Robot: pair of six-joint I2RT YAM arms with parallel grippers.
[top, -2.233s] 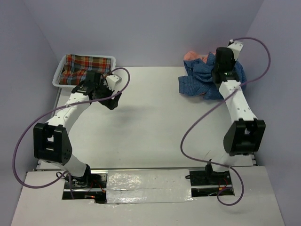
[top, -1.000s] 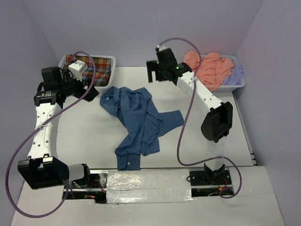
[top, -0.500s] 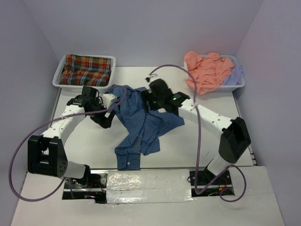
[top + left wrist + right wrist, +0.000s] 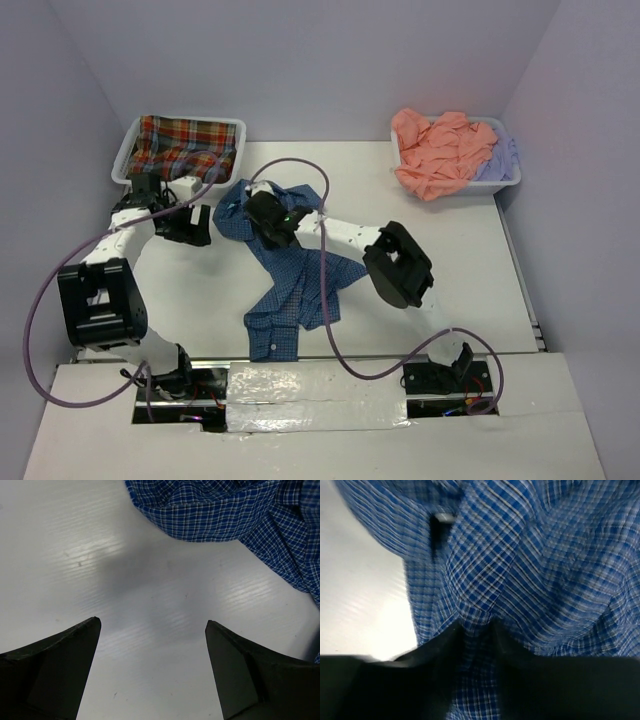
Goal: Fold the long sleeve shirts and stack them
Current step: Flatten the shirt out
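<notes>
My right gripper (image 4: pixel 478 626) seems pinched on a fold of the blue shirt (image 4: pixel 535 555); I'd lift slowly, with my left gripper (image 4: pixel 152 622) spread just beside it.

Loose shirt (image 4: pixel 300 275) mid table (image 4: pixel 480 270), one shirt (image 4: pixel 185 145) in far-L tray (image 4: pixel 120 172), pile (image 4: pixel 440 150) in far-R tray (image 4: pixel 513 178)

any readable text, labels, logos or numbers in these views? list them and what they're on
None readable in any view.
Blue shirt: a small pale patch shows on it in the right wrist view. It may be a label, but it is too blurred to read.
Left tray and right tray: no print visible.
</notes>
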